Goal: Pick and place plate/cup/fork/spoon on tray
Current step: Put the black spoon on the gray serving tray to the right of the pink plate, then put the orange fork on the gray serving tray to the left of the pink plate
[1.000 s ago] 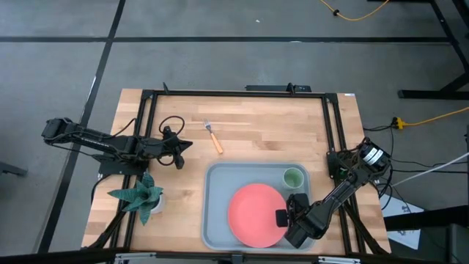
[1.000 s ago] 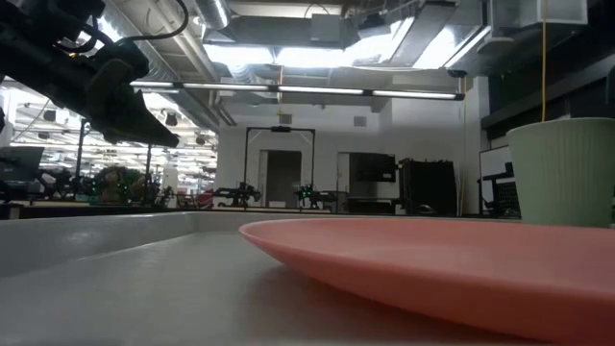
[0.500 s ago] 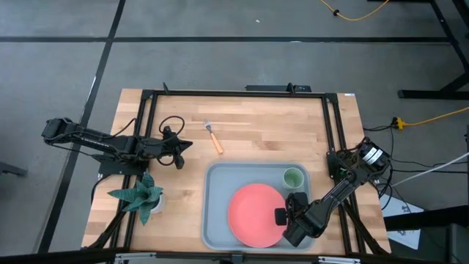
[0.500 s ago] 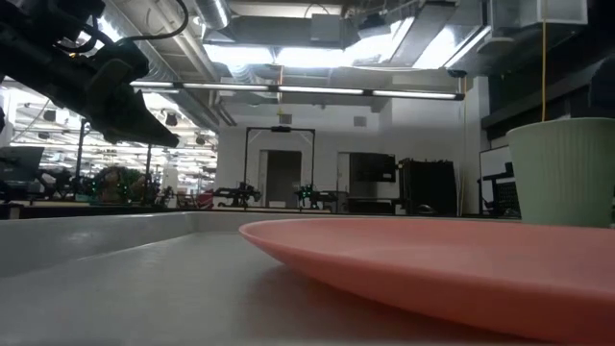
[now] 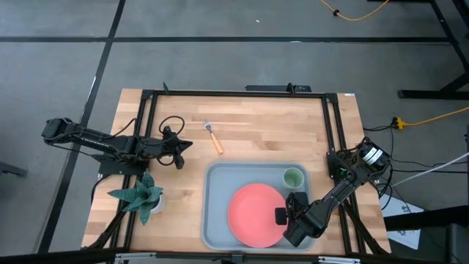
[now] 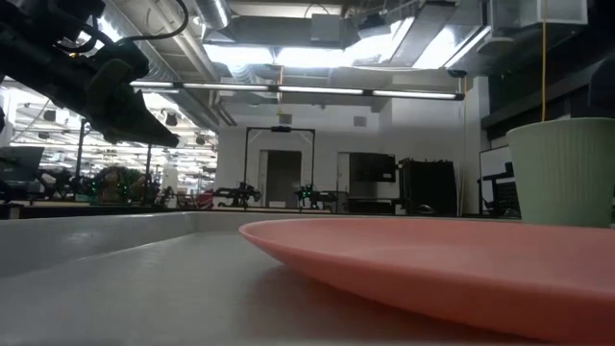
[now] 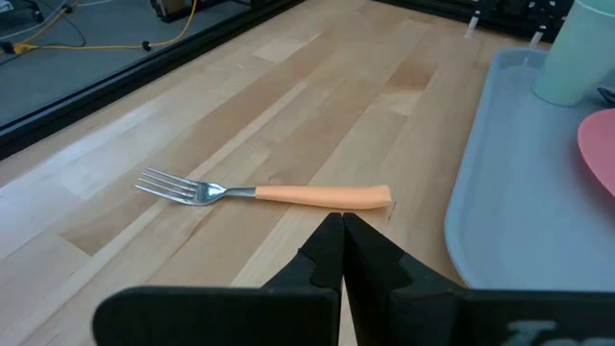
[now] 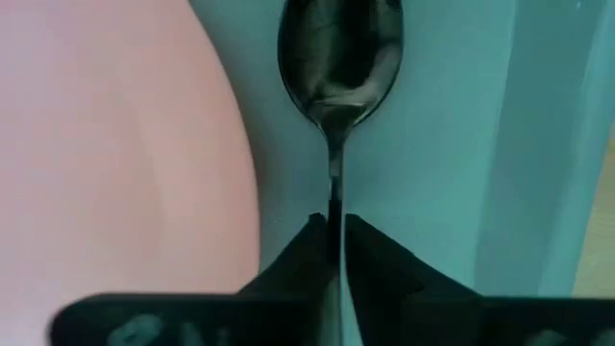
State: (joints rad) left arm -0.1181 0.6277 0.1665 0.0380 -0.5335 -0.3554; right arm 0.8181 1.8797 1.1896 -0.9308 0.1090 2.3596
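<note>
The grey-blue tray [image 5: 216,183] lies at the table's near right. The pink-red plate [image 5: 255,214] rests flat in it, and the light-green cup [image 5: 293,177] stands upright in its far right corner. My right gripper [image 5: 297,199] is over the tray between the plate and the right rim, opening around the dark spoon [image 8: 338,58]. The orange-handled fork [image 5: 213,136] lies flat on the wood, off the tray's far left corner. My left gripper [image 5: 189,145] is shut and empty, just left of the fork [image 7: 259,192] and above the table. My right gripper is letting go of the spoon's thin handle [image 8: 334,207] between its two fingers, which lie along the handle. The oval bowl [image 8: 338,48] sticks out ahead of the fingers, toward the cup, low over the tray floor [image 8: 452,115]. Whether the bowl touches the floor I cannot tell.
A green folded-paper plant in a white pot [image 5: 141,196] stands at the near left. Black frame rails [image 5: 234,94] run along the table's far, left and right sides. Bare wood lies between the fork and the far right corner.
My right gripper with the spoon has shifted a little toward the table's left, closer to the plate. A dark part of the arm now shows at the low view's right edge above the cup.
</note>
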